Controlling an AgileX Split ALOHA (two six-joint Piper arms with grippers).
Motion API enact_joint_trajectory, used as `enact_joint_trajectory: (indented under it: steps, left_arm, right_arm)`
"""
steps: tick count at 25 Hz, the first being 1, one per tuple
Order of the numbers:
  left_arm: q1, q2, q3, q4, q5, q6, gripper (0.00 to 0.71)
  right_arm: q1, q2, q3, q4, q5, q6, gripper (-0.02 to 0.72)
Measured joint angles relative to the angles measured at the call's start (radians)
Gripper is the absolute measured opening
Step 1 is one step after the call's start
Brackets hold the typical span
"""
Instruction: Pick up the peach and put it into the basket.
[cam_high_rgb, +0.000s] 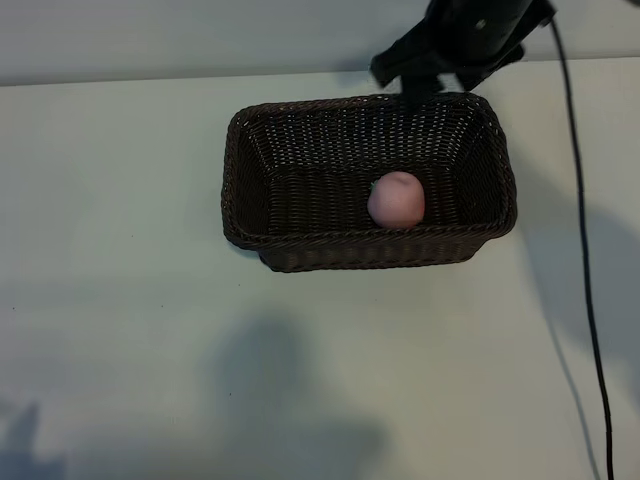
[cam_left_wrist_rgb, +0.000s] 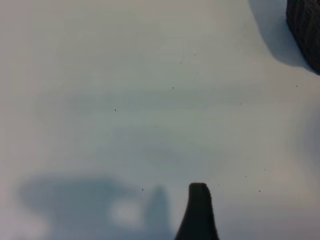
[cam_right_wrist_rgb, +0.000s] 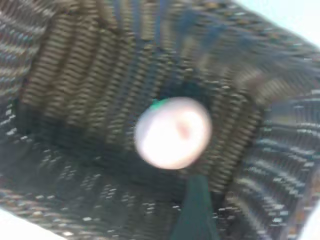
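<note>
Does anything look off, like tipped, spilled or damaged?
Nothing stands out. The basket sits upright on the table, its weave intact, and the peach rests inside it whole.

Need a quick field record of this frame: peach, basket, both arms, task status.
peach: small round pale-pink peach lying inside the basket, right of its middle in the exterior view
basket: rectangular dark-brown woven wicker basket, on the white table
right gripper: above the basket's far rim, holding nothing
left gripper: parked over bare table, apart from the basket
status: peach in basket
</note>
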Motion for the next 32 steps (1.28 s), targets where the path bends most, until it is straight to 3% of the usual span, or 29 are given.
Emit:
enact_joint_trajectory:
  steps: [5,14,21,24,32]
  left_arm:
    - [0.0,0.0,0.0,0.0,0.0,-0.001,0.59]
    - [0.0,0.0,0.0,0.0,0.0,-0.001,0.59]
    - [0.0,0.0,0.0,0.0,0.0,-0.001,0.59]
    - [0.0,0.0,0.0,0.0,0.0,-0.001,0.59]
    - [0.0,0.0,0.0,0.0,0.0,-0.002,0.59]
  right_arm:
    - [-0.122,-0.001,-0.014,-0.035,0.008,0.0,0.579]
    - [-0.459,-0.006,-0.014,-0.045,0.008,-0.03,0.578]
    - [-0.674,-0.018,-0.011,0.006,0.008,-0.045,0.578]
    - [-0.738,-0.075,0.023,0.06,0.008,-0.055,0.578]
    - [-0.774,-0.407,0.152,0.151,0.012,-0.087,0.577]
